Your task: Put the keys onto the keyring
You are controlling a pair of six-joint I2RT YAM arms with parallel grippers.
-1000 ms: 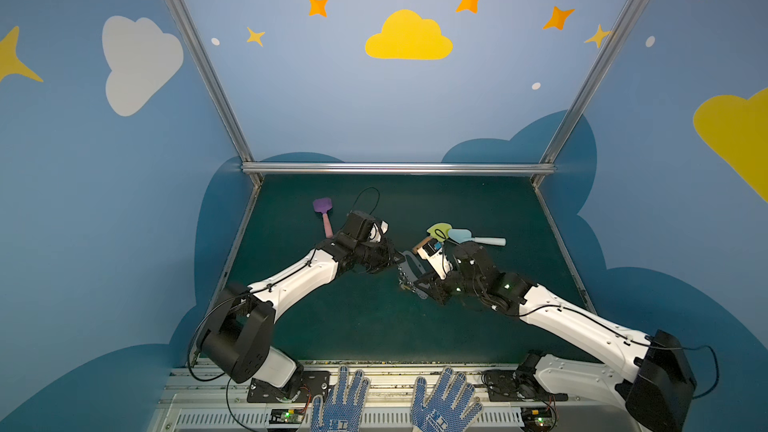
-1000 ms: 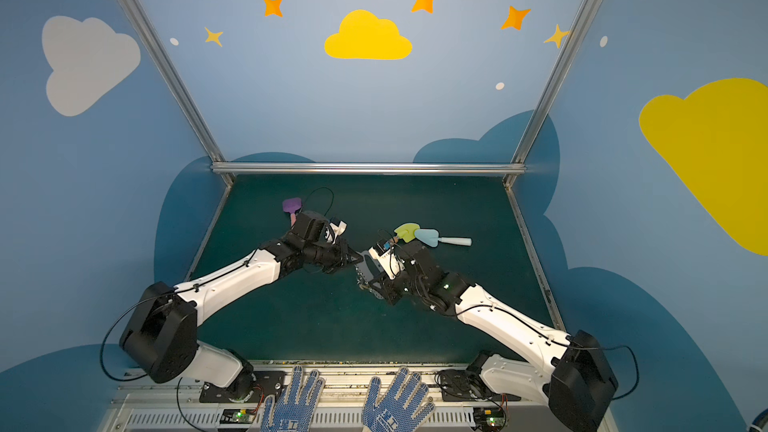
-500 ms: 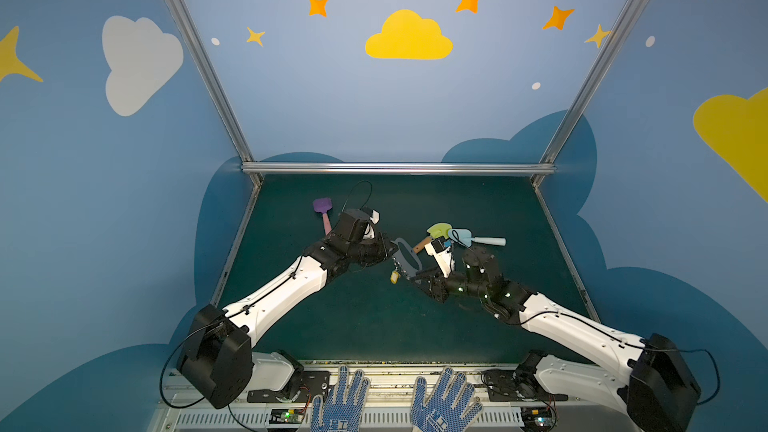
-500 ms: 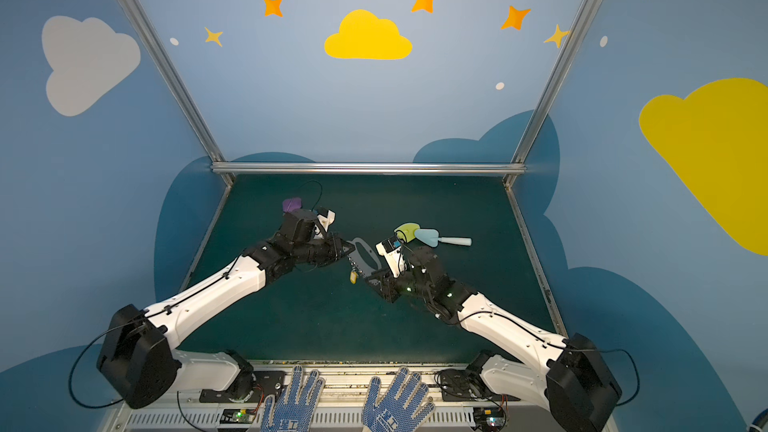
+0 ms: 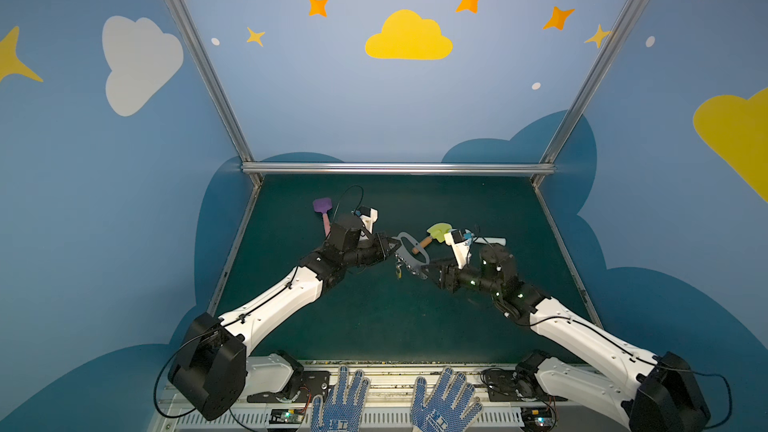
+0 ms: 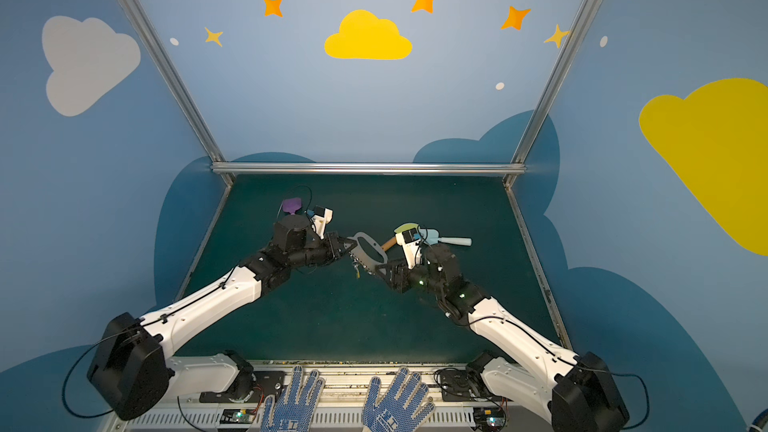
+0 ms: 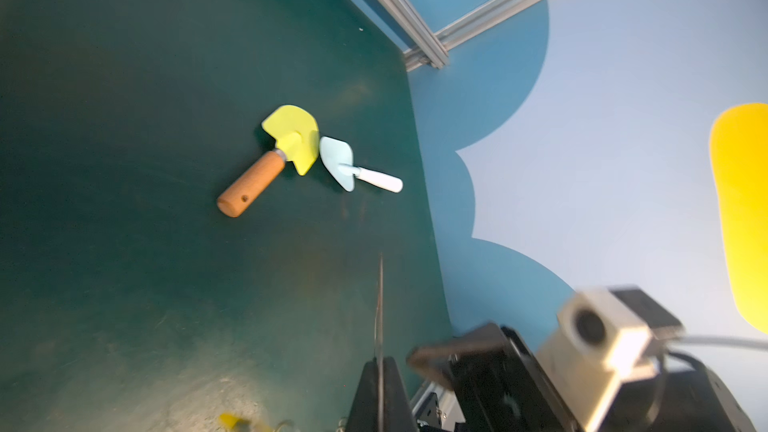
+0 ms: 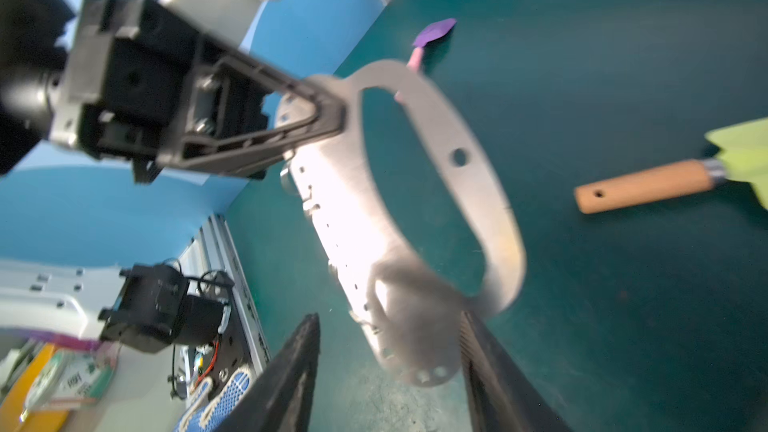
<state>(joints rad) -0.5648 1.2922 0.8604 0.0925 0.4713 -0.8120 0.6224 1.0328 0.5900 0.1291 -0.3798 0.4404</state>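
The keyring [image 5: 406,264] [image 6: 365,261], a flat grey oval plate with an oblong cut-out, hangs above the green mat at mid-table. My left gripper [image 5: 392,245] [image 6: 351,245] is shut on its far end; in the left wrist view the plate [image 7: 379,305] shows edge-on between the fingers [image 7: 365,392]. The keys [image 5: 398,273] [image 6: 356,271] dangle from the plate's lower edge, a yellow blur [image 7: 232,420] in the left wrist view. My right gripper [image 5: 426,272] [image 8: 388,322] is open, and the plate's [image 8: 345,209] blurred near end lies between its fingers [image 8: 291,367].
A yellow-green shovel with an orange handle [image 5: 432,236] [image 7: 286,147] and a pale blue trowel [image 5: 490,239] [image 7: 345,164] lie behind the right gripper. A purple spatula [image 5: 323,207] lies behind the left arm. Two blue gloves [image 5: 340,401] rest at the front rail.
The right gripper's jaws have spread apart around the plate's end. The left gripper stays shut on the plate, which has lifted and tilted between the two arms.
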